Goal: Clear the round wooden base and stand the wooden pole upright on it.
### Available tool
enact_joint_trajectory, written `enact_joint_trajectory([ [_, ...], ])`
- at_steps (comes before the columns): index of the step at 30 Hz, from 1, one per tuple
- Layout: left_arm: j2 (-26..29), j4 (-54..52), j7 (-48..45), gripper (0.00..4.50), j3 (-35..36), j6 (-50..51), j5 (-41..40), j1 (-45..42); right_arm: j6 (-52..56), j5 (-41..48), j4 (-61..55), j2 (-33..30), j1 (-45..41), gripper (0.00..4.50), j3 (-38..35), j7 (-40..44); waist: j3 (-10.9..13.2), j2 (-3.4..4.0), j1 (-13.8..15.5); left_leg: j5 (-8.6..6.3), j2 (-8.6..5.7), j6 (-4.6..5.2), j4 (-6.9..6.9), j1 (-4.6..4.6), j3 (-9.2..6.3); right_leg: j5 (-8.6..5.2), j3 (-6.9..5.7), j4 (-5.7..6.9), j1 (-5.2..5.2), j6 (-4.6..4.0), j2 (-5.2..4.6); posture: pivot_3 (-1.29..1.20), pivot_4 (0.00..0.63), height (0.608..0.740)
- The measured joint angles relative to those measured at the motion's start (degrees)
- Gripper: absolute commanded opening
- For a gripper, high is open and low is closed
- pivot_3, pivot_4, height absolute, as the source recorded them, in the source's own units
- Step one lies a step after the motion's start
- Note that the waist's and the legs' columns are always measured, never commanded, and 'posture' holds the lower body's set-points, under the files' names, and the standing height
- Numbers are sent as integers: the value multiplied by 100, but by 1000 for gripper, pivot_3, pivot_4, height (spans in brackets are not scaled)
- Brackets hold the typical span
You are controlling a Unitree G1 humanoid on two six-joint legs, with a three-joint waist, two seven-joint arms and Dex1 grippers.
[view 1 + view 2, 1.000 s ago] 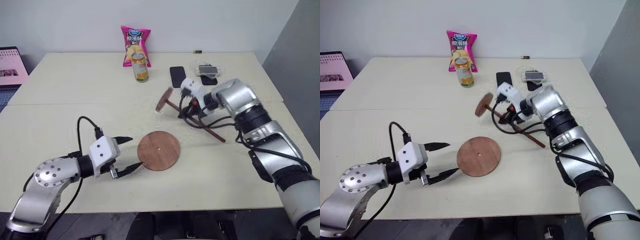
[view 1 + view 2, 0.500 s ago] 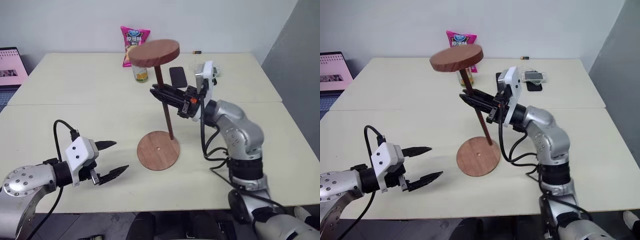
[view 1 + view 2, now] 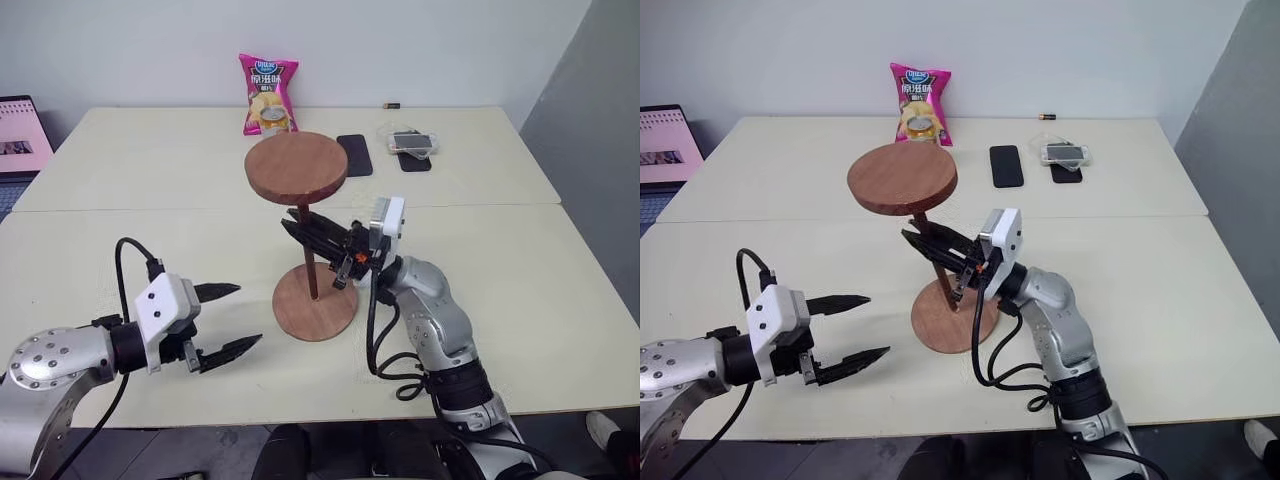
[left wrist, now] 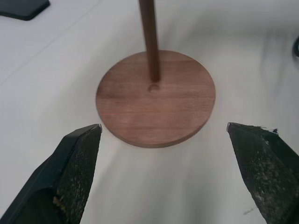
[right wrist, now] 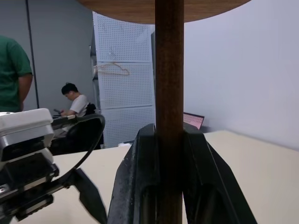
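Observation:
The round wooden base (image 3: 318, 318) lies flat on the table in front of me, its centre hole (image 4: 153, 87) uncovered. The wooden pole (image 3: 308, 268) stands nearly upright over it, with its fixed disc (image 3: 297, 167) on top. Its lower end (image 4: 153, 74) is right beside the hole; I cannot tell whether it touches the base. My right gripper (image 3: 300, 232) reaches in from the right and is shut on the pole's rod (image 5: 169, 116) at mid-height. My left gripper (image 3: 249, 314) is open and holds nothing, a short way left of the base, with its fingertips (image 4: 84, 140) framing the base.
At the table's far side stand a pink chip bag (image 3: 267, 88) with a can (image 3: 274, 121) in front of it, a black phone (image 3: 354, 155), a second phone (image 3: 411, 146) and a small battery (image 3: 395, 103). A screen (image 3: 20, 130) sits at far left. Two people (image 5: 74, 100) are in the background.
The right gripper swung the pole from lying tilted at the table's right to upright, then brought it down and left over the base. The left gripper drew back from the base's edge.

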Motion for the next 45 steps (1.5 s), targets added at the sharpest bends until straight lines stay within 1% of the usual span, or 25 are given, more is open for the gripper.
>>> enact_joint_trajectory([
  [5,4,3,-24,4500,-76,1,60,13,-467,-127,365,2,0,243,52,-66,-1,-2,-19,0,1,0,0,1,0,0,1,2,0,0,0,0,150,740],
  [11,8,53,-88,4500,-75,-21,111,59,-699,-132,553,-28,5,243,195,-91,-2,-3,-24,0,1,0,0,1,1,0,1,3,0,0,1,0,150,740],
  [26,8,238,-137,4500,-76,-179,248,56,-807,-128,480,-170,155,243,475,-55,-20,-23,-26,0,1,0,0,8,1,0,3,11,0,0,0,0,150,740],
  [33,7,278,-133,4500,-124,-252,272,37,-569,-125,418,-238,143,243,488,-141,-43,-35,-26,0,1,0,0,14,0,0,3,11,7,0,0,0,150,740],
  [36,7,292,-132,4500,-125,-266,274,19,-396,-121,385,-274,138,243,490,-202,-59,-36,-25,-1,1,1,-3,37,0,-1,3,5,33,-1,0,0,150,740],
  [39,6,293,-134,4500,-124,-276,275,25,-319,-120,387,-274,144,243,479,-238,-58,-27,-26,-3,2,2,-22,108,-3,-6,-1,-27,109,-5,1,0,150,740],
  [45,-1,411,-147,4500,-124,-425,299,100,-317,-171,445,-329,151,243,598,-212,-64,-35,-25,-3,2,2,-20,107,-4,-6,-1,-26,109,-5,2,0,150,740],
])
